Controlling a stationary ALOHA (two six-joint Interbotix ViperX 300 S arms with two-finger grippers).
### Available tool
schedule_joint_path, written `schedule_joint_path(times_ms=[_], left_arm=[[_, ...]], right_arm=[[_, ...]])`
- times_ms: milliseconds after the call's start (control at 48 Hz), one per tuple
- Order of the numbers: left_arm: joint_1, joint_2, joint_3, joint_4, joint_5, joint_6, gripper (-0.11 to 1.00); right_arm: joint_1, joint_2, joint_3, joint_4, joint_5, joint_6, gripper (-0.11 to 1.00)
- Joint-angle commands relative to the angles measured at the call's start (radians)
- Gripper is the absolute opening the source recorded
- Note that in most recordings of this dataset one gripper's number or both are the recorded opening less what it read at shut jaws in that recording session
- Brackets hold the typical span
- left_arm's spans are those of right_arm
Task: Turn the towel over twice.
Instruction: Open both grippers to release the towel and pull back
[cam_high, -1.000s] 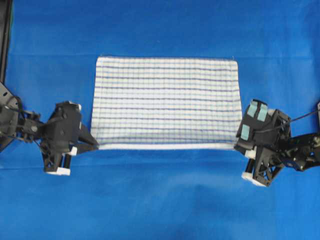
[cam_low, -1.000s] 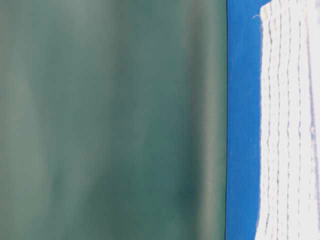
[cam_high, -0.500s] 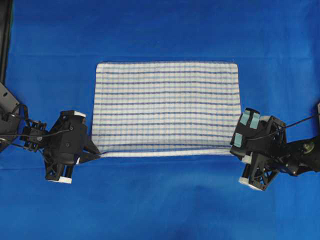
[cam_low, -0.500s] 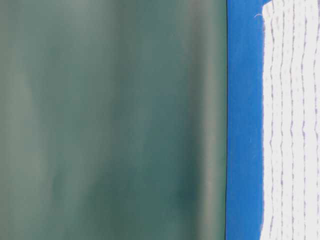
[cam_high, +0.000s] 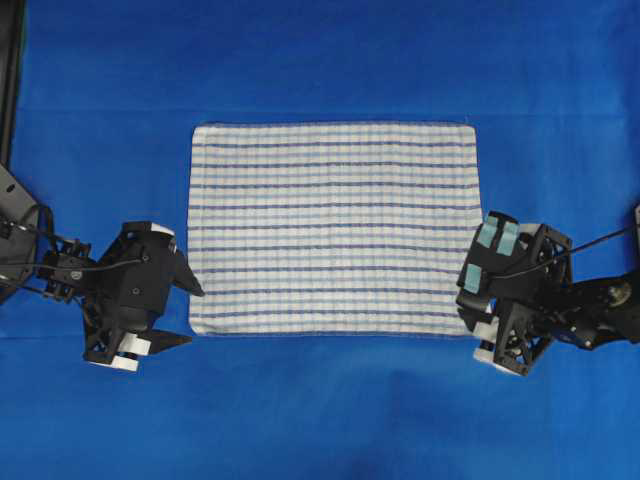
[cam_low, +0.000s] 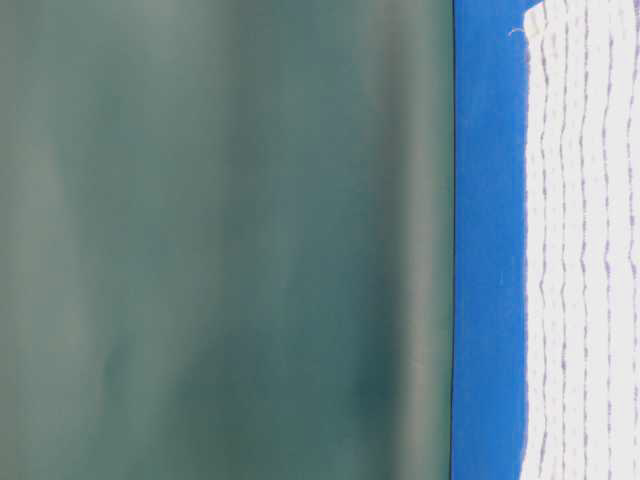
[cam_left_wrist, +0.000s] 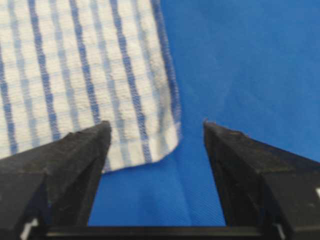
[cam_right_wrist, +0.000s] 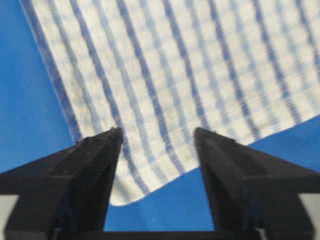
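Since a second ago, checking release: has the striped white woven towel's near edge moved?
Yes. The towel's near edge dropped flat, farther from the blue table cover's far side.

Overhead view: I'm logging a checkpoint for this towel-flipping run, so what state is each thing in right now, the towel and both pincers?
Towel: spread flat on the blue table cover, unfolded, striped face up, corners lying down.
Left pincer: open, at the towel's near left corner, holding nothing.
Right pincer: open, over the towel's near right corner, cloth not pinched.
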Motion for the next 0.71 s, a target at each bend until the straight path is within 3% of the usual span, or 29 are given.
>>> schedule_joint_path(times_ms=[0,312,521,688], left_arm=[[0.012,-0.063,-0.032,0.0,0.054,0.002,0.66],[0.1,-0.319,-0.044,0.0,0.103,0.011,0.65],[0.183,-0.491,-0.026,0.002,0.101,0.058,0.65],[0.255,-0.607,-0.014,0.002,0.101,0.107,0.65]], right_arm=[[-0.003,-0.06,-0.029,-0.032,0.038,-0.002,0.61],[-0.025,-0.278,-0.008,-0.268,0.095,-0.009,0.62],[-0.058,-0.466,0.046,-0.433,0.095,-0.015,0.62],[-0.083,-0.612,0.074,-0.525,0.094,-0.029,0.62]])
